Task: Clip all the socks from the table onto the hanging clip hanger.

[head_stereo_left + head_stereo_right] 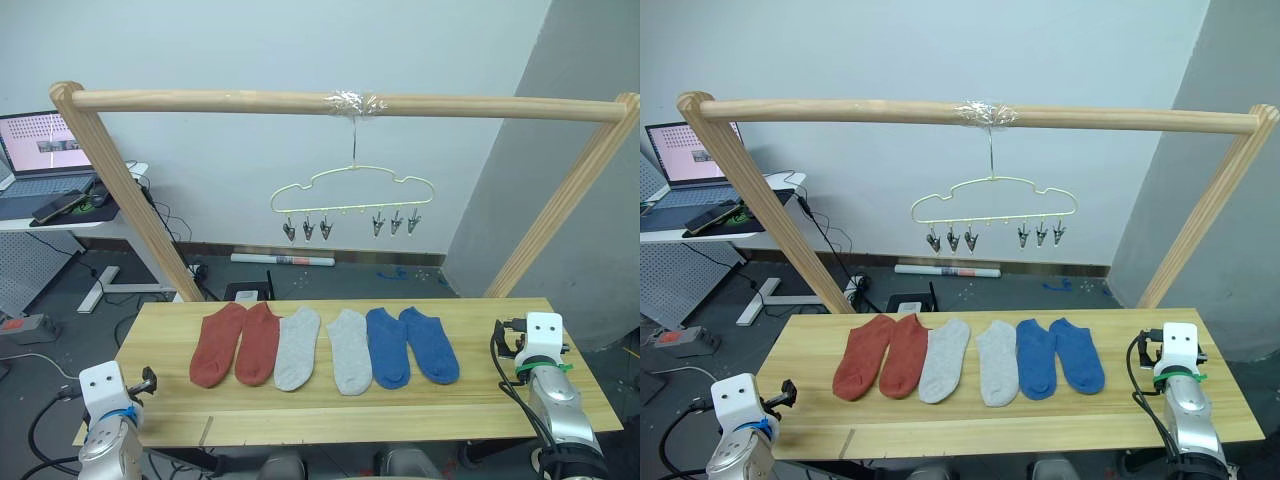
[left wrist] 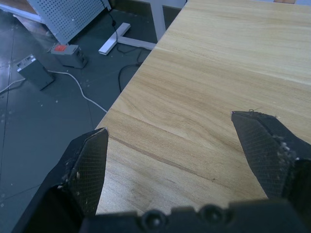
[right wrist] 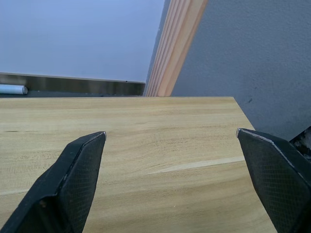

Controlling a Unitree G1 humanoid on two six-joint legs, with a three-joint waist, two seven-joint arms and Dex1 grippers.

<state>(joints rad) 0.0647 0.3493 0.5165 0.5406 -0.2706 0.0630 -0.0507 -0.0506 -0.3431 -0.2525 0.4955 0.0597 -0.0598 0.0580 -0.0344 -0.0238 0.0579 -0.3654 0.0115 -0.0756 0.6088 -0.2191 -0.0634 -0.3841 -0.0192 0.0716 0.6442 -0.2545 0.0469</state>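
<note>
Six socks lie side by side in a row across the middle of the tabletop (image 1: 480,385): from the robot's left, two rust-red socks (image 1: 238,342), two light grey socks (image 1: 322,347), then two blue socks (image 1: 412,345), neighbours touching or nearly so. Above and behind them the clip hanger (image 1: 352,190) hangs by its hook from the taped middle of a wooden pole frame (image 1: 200,100); its six grey clips (image 1: 308,229), three on each side, hang bare. The left gripper (image 2: 177,145) is spread wide over the tabletop's left front edge, holding nothing. The right gripper (image 3: 170,145) is also wide apart and holding nothing, over the bare right end of the tabletop, well apart from the socks.
</note>
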